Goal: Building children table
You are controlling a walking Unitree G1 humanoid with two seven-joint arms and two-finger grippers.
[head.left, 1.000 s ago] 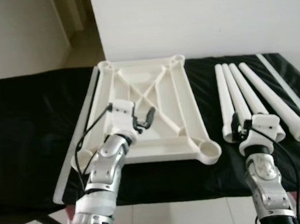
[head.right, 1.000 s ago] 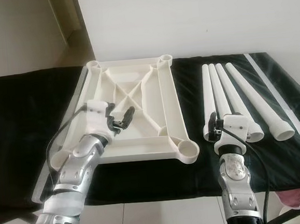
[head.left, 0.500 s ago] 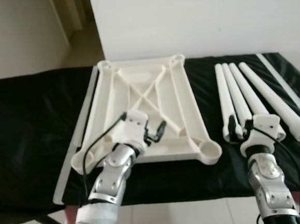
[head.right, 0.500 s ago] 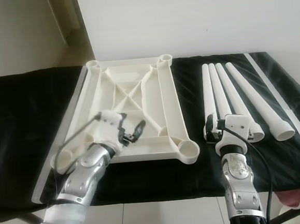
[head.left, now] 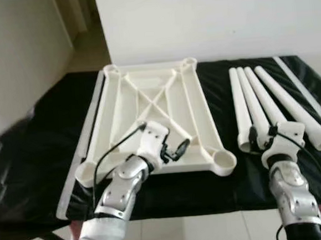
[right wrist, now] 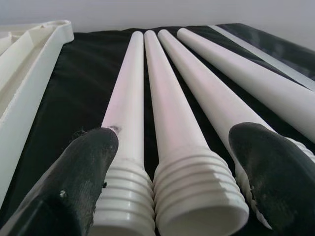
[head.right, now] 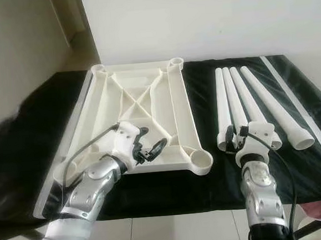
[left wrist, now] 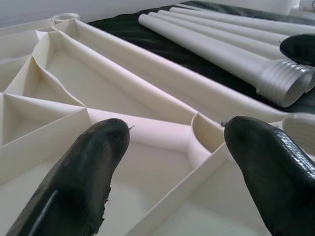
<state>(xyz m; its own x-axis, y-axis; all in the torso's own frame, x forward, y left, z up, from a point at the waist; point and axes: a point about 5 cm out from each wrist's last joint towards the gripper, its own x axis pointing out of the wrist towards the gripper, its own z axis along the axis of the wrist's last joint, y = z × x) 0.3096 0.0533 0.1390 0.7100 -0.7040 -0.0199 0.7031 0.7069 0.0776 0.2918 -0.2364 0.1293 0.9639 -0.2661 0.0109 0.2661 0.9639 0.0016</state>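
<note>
Four legs lie beside the upturned tabletop; up close their threaded ends show, right gripper spread. Left gripper gapes over the tabletop's ribs.

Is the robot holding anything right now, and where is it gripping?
Nothing is held. The left end effector hangs open over the tabletop; the right end effector is open around the legs' threaded ends.

Smooth white plastic tabletop and legs; matt black cloth.
</note>
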